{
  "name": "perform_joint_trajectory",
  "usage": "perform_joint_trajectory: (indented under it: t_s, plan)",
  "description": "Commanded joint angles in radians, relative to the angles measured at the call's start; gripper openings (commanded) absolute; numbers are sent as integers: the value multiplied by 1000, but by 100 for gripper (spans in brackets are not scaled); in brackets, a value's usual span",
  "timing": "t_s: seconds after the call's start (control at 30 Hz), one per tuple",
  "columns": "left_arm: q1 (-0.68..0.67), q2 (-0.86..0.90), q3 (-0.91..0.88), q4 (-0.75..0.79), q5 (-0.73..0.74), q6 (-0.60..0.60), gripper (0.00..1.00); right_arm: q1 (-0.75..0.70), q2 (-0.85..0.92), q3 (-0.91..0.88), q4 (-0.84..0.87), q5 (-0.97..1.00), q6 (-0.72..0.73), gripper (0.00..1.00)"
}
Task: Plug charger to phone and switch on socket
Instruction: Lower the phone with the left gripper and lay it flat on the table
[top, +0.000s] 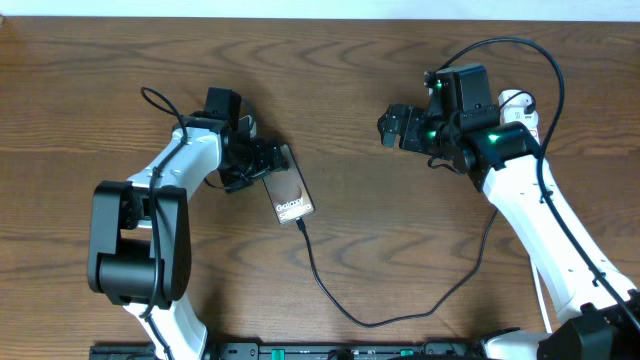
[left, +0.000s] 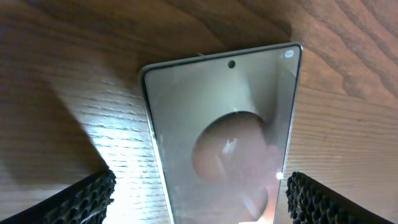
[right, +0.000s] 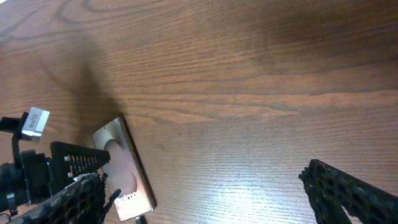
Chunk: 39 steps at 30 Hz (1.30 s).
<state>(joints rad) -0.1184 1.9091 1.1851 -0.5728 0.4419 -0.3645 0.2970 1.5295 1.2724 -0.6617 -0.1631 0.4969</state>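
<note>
The phone (top: 289, 196) lies flat on the wooden table, "Galaxy" lettering at its near end. The black charger cable (top: 330, 291) meets the phone's near end and loops right across the table. My left gripper (top: 272, 163) is open over the phone's far end. In the left wrist view the phone (left: 224, 118) lies between the spread fingers (left: 87, 199), and the left one stands clear of it. My right gripper (top: 388, 128) hangs open over bare wood, holding nothing; its view shows the phone (right: 124, 168) at lower left. The white socket (top: 517, 103) peeks out behind the right arm, mostly hidden.
The cable slack curves near the table's front edge (top: 372, 322) and rises under the right arm. Dark arm bases sit along the front edge. Bare wood lies between the two grippers.
</note>
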Motion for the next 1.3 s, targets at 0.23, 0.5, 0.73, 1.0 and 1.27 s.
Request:
perform_joint_trajectory:
  t_s: [0.23, 0.5, 0.73, 1.0, 1.27]
  plan:
    - [10, -447, 6, -6, -27, 39, 92, 5, 2, -7, 18, 15, 11, 99]
    - [10, -702, 6, -10, -35, 39, 92, 3, 2, -6, 42, 14, 11, 99]
    - [11, -760, 5, -10, -37, 39, 92, -35, 2, -1, 35, -156, -36, 99]
    - [10, -759, 5, -10, -77, 39, 92, -264, 2, 76, -168, -240, -183, 99]
    - [10, -759, 5, -10, -77, 39, 92, -586, 2, 117, -280, -247, -317, 99]
